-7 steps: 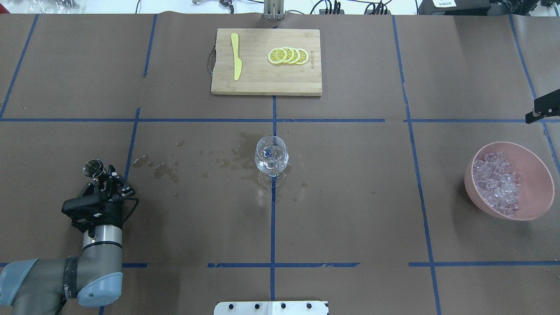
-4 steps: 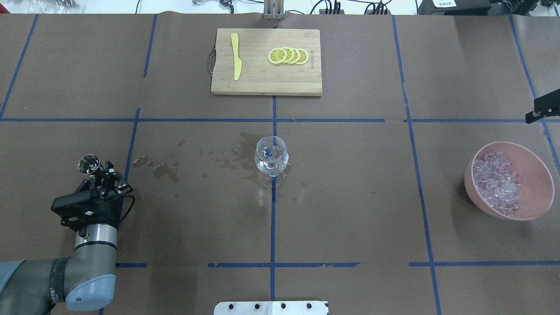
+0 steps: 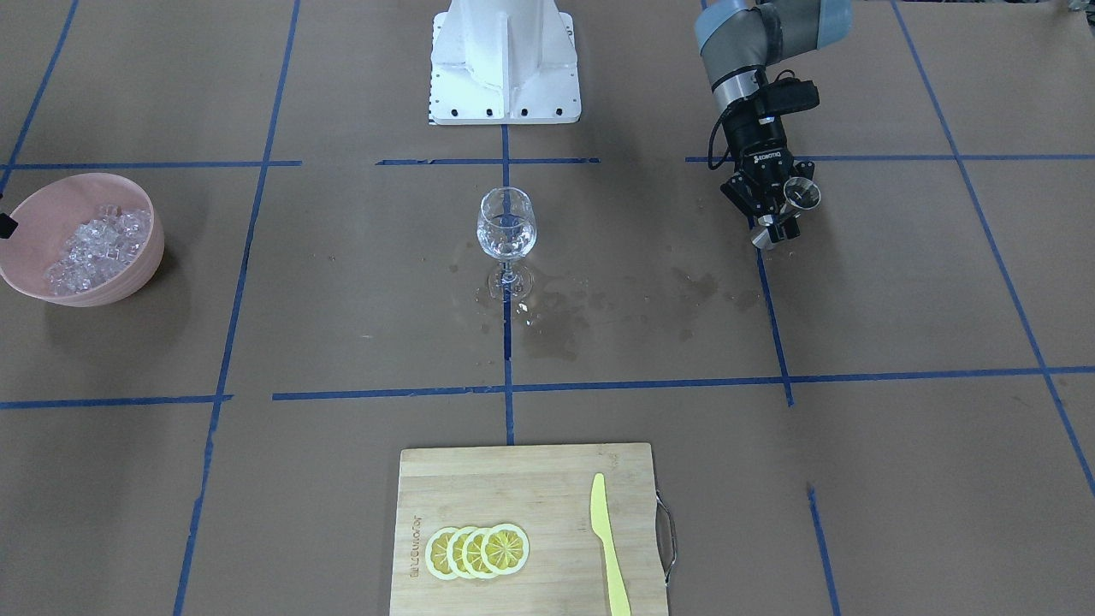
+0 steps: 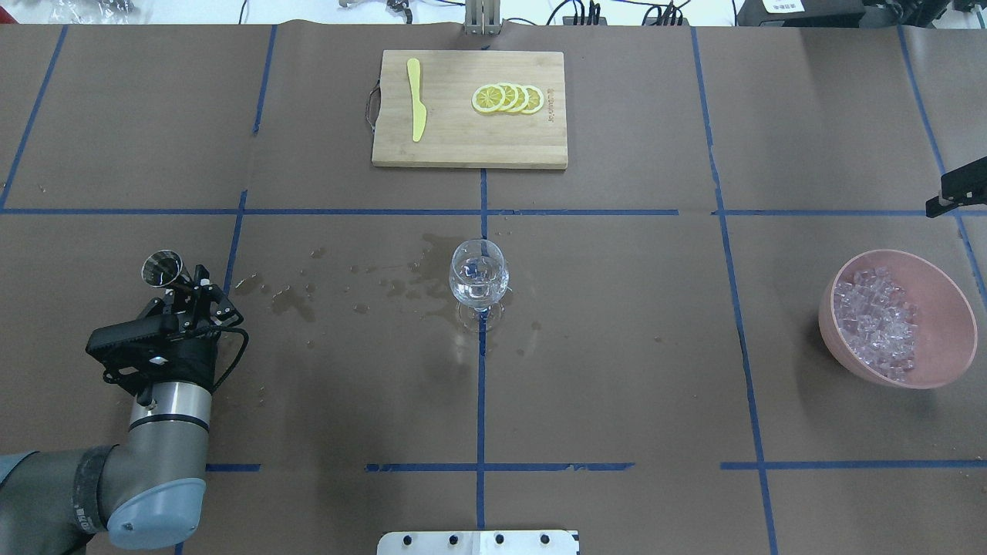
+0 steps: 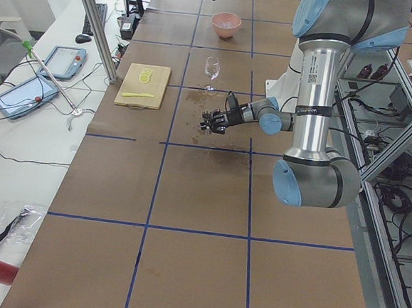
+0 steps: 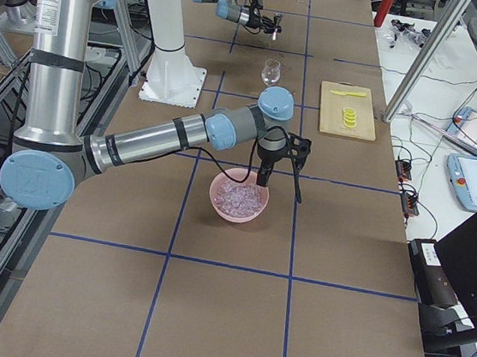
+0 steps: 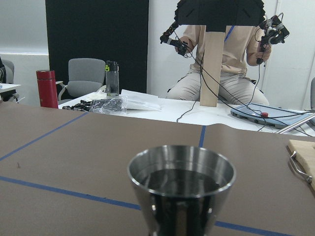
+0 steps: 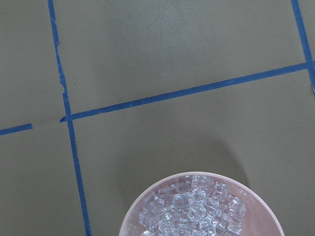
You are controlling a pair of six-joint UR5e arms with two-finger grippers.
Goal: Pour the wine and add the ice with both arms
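My left gripper point(image 4: 182, 294) is shut on a steel jigger point(image 4: 161, 268) and holds it above the table's left side; both show in the front view, gripper point(image 3: 782, 214) and jigger point(image 3: 802, 194). The left wrist view shows the jigger's cup point(image 7: 181, 184) upright with a dark inside. A stemmed glass point(image 4: 479, 279) stands at the table's centre with clear wine point(image 4: 478, 291) in it. Ice point(image 4: 879, 320) fills a pink bowl point(image 4: 952, 308) at the right. My right gripper point(image 6: 261, 174) hangs above the bowl; it is open. The right wrist view looks down on the ice point(image 8: 192, 211).
A wooden cutting board point(image 4: 469, 146) with lemon slices point(image 4: 508, 99) and a yellow knife point(image 4: 416, 100) lies at the far middle. Wet spill patches point(image 4: 293, 302) spread left of the glass. The white pedestal base point(image 3: 505, 81) is at the near edge.
My left gripper has moved with the jigger up and a little farther from the robot. The glass, the bowl and the right arm have not moved.
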